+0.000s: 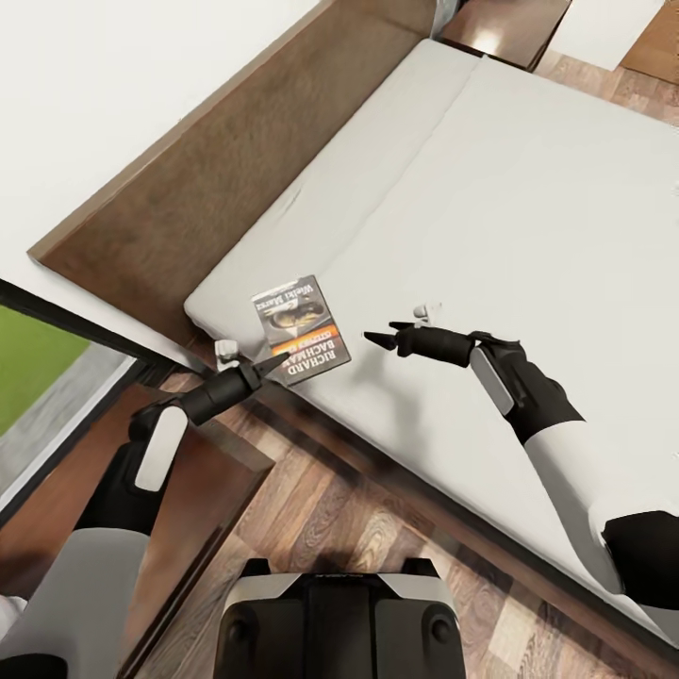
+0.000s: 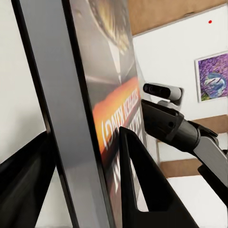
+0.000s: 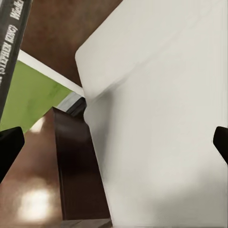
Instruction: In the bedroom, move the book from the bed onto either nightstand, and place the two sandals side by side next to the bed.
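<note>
Left gripper (image 1: 269, 361): tapered black fingers (image 2: 142, 190) clamped on thin glossy paperback book (image 1: 300, 329) at smooth grey mattress corner of bed (image 1: 528, 207). Right gripper (image 1: 385, 337): fingers spread wide, empty, above mattress.

Book (image 1: 301, 329) is held above the bed's (image 1: 528, 236) near-left corner, left gripper (image 1: 270, 360) at its near edge. Right gripper (image 1: 375, 338) just right (apart). Nightstand (image 1: 203, 481) near-left, beside the bed.
</note>
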Available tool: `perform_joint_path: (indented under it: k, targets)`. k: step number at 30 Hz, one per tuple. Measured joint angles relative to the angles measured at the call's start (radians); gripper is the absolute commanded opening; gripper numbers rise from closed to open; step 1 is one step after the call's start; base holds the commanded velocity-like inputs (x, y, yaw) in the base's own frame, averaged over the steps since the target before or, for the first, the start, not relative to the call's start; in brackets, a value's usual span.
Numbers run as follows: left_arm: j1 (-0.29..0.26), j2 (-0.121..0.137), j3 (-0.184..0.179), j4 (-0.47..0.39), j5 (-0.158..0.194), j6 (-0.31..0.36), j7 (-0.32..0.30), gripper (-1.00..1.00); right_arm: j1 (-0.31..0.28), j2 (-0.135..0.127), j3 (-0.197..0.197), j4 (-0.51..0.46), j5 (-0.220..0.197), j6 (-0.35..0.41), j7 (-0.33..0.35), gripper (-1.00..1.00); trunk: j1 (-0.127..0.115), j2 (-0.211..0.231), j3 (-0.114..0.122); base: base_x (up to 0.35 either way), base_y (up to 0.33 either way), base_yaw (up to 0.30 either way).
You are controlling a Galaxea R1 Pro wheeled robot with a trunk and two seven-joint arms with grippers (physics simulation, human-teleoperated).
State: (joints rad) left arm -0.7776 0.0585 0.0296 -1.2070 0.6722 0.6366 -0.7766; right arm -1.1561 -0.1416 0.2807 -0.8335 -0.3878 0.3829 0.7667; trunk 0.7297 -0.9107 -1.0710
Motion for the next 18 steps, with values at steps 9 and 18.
perform_joint_path:
  k: [9,18]
  targets:
    - [0.000,0.022,-0.023,0.004,-0.001,0.002,0.003,-1.00,0.000,0.001,0.002,0.005,-0.001,-0.004,0.001,1.00,-0.034,0.063,0.035,0.000,0.000,0.126]
    - [0.000,0.021,-0.025,0.007,0.000,0.003,0.004,-1.00,0.000,0.001,0.002,0.001,-0.002,-0.005,0.002,1.00,-0.069,0.126,0.064,-0.099,-0.024,0.004]
